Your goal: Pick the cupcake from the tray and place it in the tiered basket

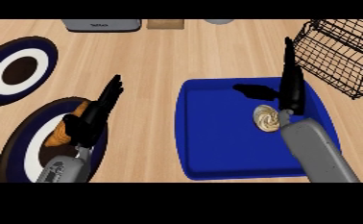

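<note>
**Closing on the cupcake: get the hand around it first**

The cupcake sits on the blue tray, right of centre in the frame and inside the tray's right half. The right hand hovers over that part of the tray. Its fingers are straight and pressed together, pointing toward the top of the frame, with the thumb spread out to the left. It grips nothing. The cupcake lies near the heel of the hand, not between thumb and fingers.

So the step in hand is the grasp, and it looks unfinished. To do it well, the hand likely needs to draw back toward the lower edge of the frame and drop. That would put the thumb on one side of the cupcake and the fingers on the other before they curl. Closing from the present spot would probably miss it.

The tiered basket stands at the upper right, just beside the tray's corner. The carry is short but must clear its wire rim.

The left hand rests at lower left above a plate, fingers straight.
</note>
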`<act>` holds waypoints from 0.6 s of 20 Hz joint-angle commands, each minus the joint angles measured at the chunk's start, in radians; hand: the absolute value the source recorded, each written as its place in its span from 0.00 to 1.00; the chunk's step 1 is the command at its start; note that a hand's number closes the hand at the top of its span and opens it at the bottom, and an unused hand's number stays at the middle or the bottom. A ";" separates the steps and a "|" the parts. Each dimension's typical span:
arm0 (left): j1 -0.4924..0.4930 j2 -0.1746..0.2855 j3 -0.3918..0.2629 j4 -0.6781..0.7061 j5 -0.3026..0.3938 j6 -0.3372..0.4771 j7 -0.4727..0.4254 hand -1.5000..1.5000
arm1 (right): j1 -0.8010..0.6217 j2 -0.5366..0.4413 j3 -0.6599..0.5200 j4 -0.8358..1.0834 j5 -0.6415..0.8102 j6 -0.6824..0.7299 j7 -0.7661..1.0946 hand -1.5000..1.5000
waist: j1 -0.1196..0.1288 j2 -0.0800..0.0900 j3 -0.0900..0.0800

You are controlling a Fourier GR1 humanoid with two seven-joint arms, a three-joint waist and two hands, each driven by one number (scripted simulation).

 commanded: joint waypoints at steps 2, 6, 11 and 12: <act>-0.002 0.008 0.016 0.008 0.006 0.004 0.014 0.50 | -0.042 -0.174 0.120 0.035 0.134 0.233 0.300 0.00 | -0.013 -0.010 -0.008; -0.003 0.010 0.006 0.000 0.006 -0.012 0.015 0.50 | -0.088 -0.231 0.233 0.025 0.171 0.482 0.507 0.00 | -0.004 -0.013 -0.008; 0.026 -0.013 -0.012 -0.010 0.000 -0.005 0.006 0.50 | -0.249 -0.202 0.263 -0.117 0.081 0.783 0.838 0.00 | 0.007 -0.010 0.000; 0.040 0.015 0.004 -0.002 0.005 -0.025 -0.008 0.50 | -0.267 -0.196 0.259 -0.152 0.067 0.818 0.911 0.00 | 0.004 -0.008 0.001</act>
